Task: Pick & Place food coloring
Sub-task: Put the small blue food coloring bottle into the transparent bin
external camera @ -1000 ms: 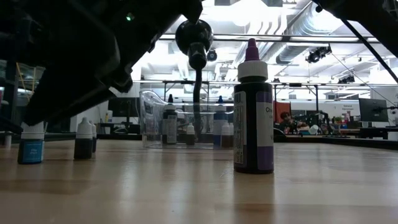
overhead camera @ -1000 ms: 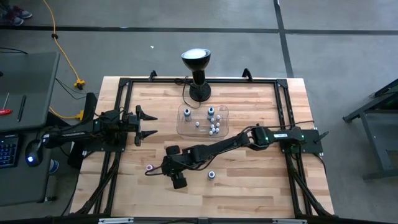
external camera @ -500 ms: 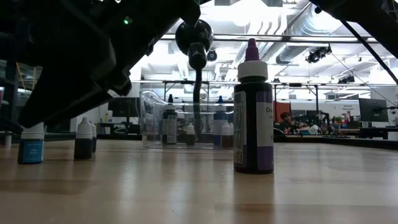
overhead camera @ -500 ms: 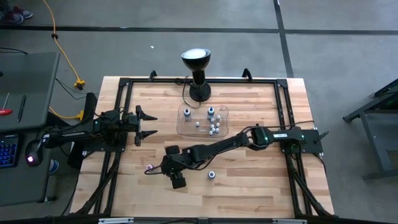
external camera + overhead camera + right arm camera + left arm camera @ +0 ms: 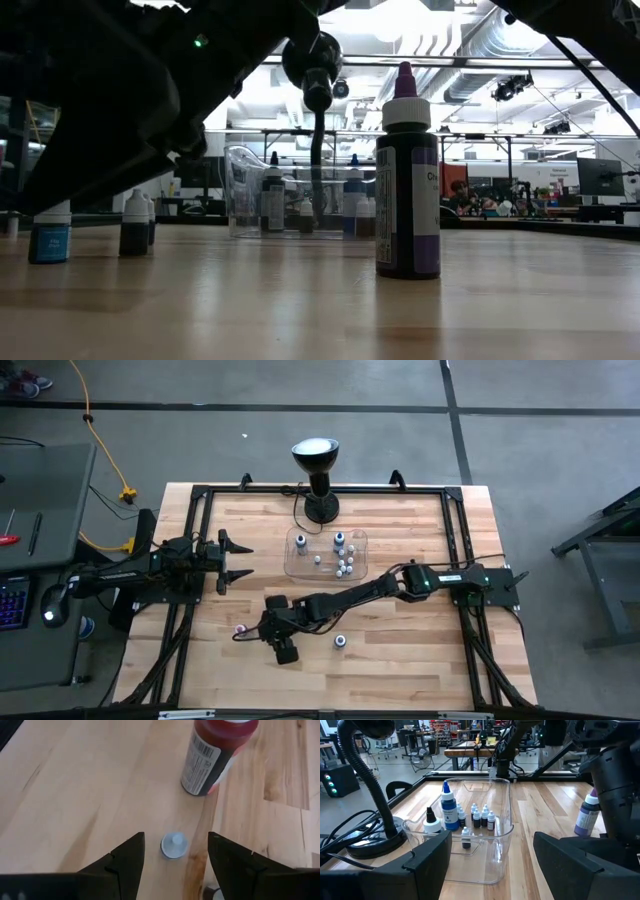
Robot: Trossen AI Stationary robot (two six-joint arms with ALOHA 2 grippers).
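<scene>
My right gripper [image 5: 174, 837] is open and points down over the near-left part of the table [image 5: 266, 632]. Its fingers stand on either side of a tiny white-capped dropper bottle [image 5: 173, 845] that stands upright on the wood, and they do not touch it. A red bottle [image 5: 212, 752] stands just beyond it. A purple bottle [image 5: 407, 190] stands near the right arm [image 5: 341, 641]. Several more small bottles stand inside the clear tray [image 5: 300, 568]. My left gripper [image 5: 240, 560] waits open at the table's left side, facing the tray [image 5: 492, 870].
A black gooseneck lamp [image 5: 317, 470] stands at the far edge behind the tray. Two small bottles [image 5: 50, 235] [image 5: 135, 225] stand on the wood under the right arm. A pink-capped bottle [image 5: 240, 629] stands left of the right gripper. A black frame [image 5: 200, 495] borders the table.
My right gripper has sunk a little toward the table over the small white-capped bottle. Its fingers stay open. The bottles and the left arm have kept still.
</scene>
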